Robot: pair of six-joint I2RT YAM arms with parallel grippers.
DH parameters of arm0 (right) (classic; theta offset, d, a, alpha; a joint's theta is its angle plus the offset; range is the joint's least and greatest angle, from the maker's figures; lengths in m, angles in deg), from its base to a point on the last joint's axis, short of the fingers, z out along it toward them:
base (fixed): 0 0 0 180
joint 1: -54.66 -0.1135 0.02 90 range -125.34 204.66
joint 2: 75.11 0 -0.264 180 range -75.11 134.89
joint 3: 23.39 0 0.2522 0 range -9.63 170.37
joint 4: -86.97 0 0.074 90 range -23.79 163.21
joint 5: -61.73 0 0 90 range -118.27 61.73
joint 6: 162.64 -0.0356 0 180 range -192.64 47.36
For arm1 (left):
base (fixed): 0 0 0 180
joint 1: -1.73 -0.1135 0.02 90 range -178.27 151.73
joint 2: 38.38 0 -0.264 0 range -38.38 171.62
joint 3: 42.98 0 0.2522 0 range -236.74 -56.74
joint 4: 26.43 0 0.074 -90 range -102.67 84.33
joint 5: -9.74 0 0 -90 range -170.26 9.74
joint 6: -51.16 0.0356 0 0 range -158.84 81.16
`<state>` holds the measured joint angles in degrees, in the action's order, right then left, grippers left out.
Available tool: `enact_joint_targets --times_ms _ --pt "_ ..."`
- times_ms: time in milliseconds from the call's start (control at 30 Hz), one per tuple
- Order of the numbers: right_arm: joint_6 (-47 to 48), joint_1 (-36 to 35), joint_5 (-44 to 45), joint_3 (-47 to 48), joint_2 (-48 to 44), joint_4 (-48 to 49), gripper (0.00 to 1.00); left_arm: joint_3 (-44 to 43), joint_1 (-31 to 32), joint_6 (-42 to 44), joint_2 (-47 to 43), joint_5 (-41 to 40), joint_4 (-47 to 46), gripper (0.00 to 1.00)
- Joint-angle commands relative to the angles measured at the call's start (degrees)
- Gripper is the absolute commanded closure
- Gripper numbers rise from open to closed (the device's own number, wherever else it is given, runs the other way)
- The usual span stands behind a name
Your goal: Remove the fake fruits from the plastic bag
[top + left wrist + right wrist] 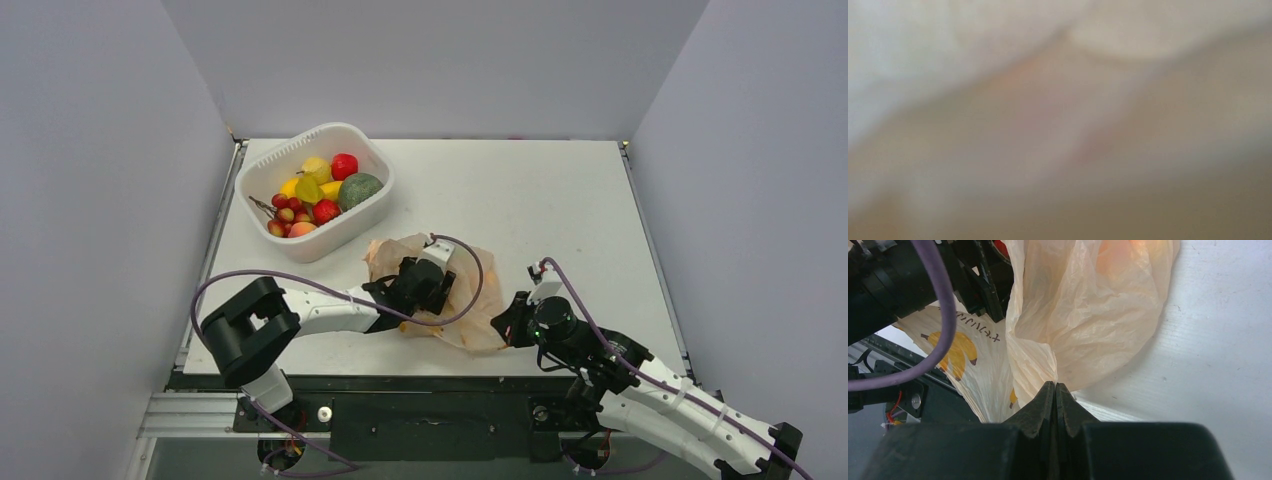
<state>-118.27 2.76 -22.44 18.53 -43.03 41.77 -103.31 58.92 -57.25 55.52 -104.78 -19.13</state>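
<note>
Your bag (472,322) lies crumpled on the counter (540,200) near its front edge, between the two arms and just in front of the basket (345,235). The left end effector (418,285) sits down in the bag's folds. Its wrist view is nothing but a pale, blurred film, so you cannot tell whether its fingers are spread or closed, or whether they have anything. The right end effector (1054,386) is clenched on the bag (1088,320) at its right corner. In its wrist view the two fingertips meet, with a fold of the thin peach film running down into them. From there the bag rises in creased sheets, and yellow banana prints (955,352) show on the lower left panel. An orange glow (1115,250) shows through the film at the top edge, too vague for you to name. The left arm's purple cable (943,300) loops across the left of that view. From above, the right end effector (508,326) touches the bag's near right edge. The fruits (305,195) you can see clearly, red, yellow and lime green, are in the white basket at the far left of the counter, with a dull dark-green fruit (360,190) among them.
</note>
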Motion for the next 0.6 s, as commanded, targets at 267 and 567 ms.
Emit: enact_joint_targets --times_ms 267,567 --pt "-0.56 -0.40 11.30 3.28 1.00 0.97 1.00 -4.90 -1.17 -9.51 -15.06 12.46 7.04 1.00" --pt "-0.63 7.55 18.51 9.58 7.25 -0.38 1.00 -7.91 -6.64 -16.55 -26.46 43.76 10.64 1.00"
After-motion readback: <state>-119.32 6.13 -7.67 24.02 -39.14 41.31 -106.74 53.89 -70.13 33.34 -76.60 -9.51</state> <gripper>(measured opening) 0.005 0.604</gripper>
